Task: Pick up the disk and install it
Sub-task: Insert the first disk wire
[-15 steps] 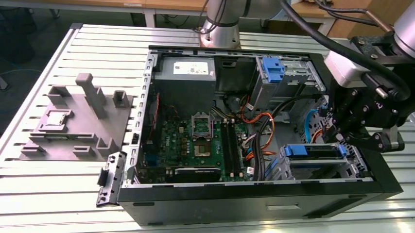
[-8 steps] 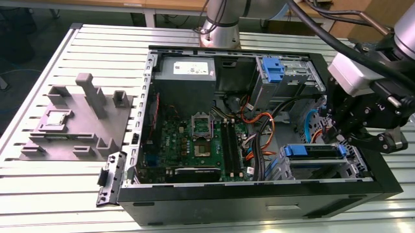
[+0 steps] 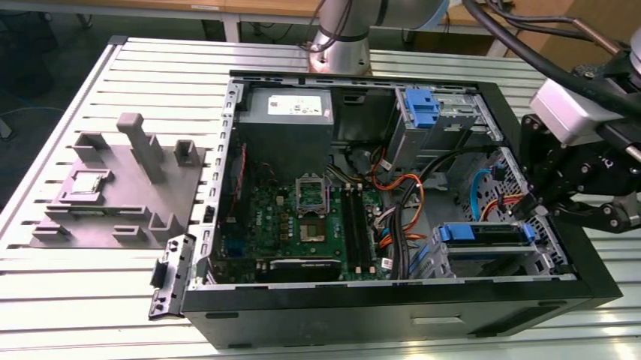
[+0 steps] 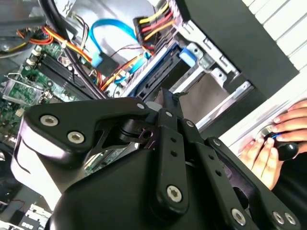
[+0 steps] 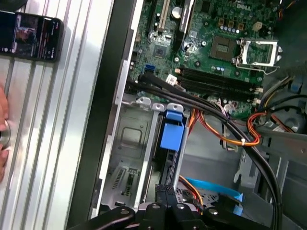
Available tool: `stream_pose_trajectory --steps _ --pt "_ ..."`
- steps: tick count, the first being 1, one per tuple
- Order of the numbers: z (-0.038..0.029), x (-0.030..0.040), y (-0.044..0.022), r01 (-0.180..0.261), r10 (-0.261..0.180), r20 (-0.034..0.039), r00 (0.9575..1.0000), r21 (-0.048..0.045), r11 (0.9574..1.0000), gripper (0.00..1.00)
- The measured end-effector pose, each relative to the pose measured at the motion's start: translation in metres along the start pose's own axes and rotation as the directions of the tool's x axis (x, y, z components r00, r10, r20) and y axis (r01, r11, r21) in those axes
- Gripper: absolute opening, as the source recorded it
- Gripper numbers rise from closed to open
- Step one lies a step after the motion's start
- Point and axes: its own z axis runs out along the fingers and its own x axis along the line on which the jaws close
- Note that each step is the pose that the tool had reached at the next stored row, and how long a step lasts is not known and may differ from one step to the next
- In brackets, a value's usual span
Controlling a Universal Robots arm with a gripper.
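tool (image 4: 163, 103): closed tight, gripping nothing | position: near disk (image 3: 483, 234) seated in case (image 3: 380, 311)

One computer case (image 3: 401, 304), one disk (image 3: 483, 234), one other blue carrier (image 3: 422, 106), one power supply (image 3: 287, 114), one phone (image 5: 31, 36).

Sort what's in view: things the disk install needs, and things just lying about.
Job:
- gripper, close above the disk
- disk in its blue frame
- computer case

Lying about:
- grey fixture block
- phone on the table
- a person's hand beside the case
- power supply box
- second blue carrier
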Motion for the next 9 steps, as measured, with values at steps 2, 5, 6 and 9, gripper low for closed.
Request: stream_pose_trajectory --steps 2,5,6,9 --pt "0.0003 -0.0018 -0.0037 0.0 0.0 -0.0007 1.0 -0.0001 1.0 0.1" --pt "0.0006 -0.0051 -0.0086 0.0 0.0 -0.0026 1.0 -0.0005 1.0 0.1" --pt "0.0007 -0.006 -0.0094 0.0 0.0 -0.0032 1.0 -0.0006 1.0 0.1" --pt "0.0008 -0.007 -0.0097 0.0 0.0 -0.0035 1.0 -0.0006 1.0 0.1"
